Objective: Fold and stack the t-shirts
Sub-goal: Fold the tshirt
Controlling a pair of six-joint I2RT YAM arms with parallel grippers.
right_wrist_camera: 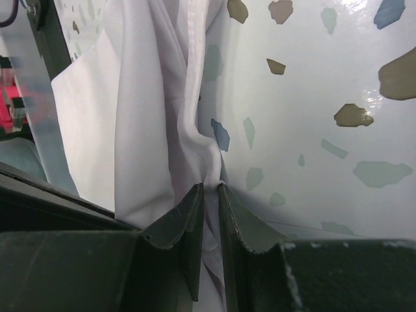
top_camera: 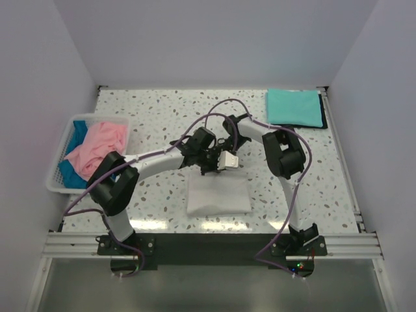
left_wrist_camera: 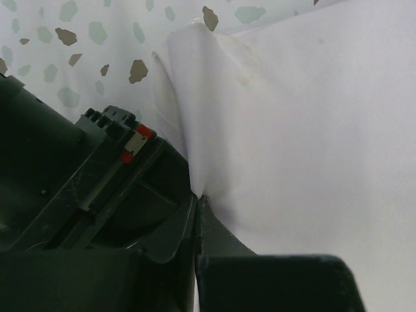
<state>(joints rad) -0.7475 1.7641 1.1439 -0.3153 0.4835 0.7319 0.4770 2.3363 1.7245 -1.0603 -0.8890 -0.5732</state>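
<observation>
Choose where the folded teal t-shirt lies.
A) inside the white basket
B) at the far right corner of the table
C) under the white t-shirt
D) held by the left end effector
B: the teal t-shirt lies flat at the far right corner of the table, well away from the basket, which holds only the pink t-shirt and the blue t-shirt.

— Is there any writing to read here?
— None. The small red-and-white patch (left_wrist_camera: 135, 144) on the black plastic right gripper (left_wrist_camera: 197, 198) carries no legible letters.
— And the plain white cloth t-shirt (top_camera: 218, 195)?
— Blank: no print, label or number shows on it.
</observation>
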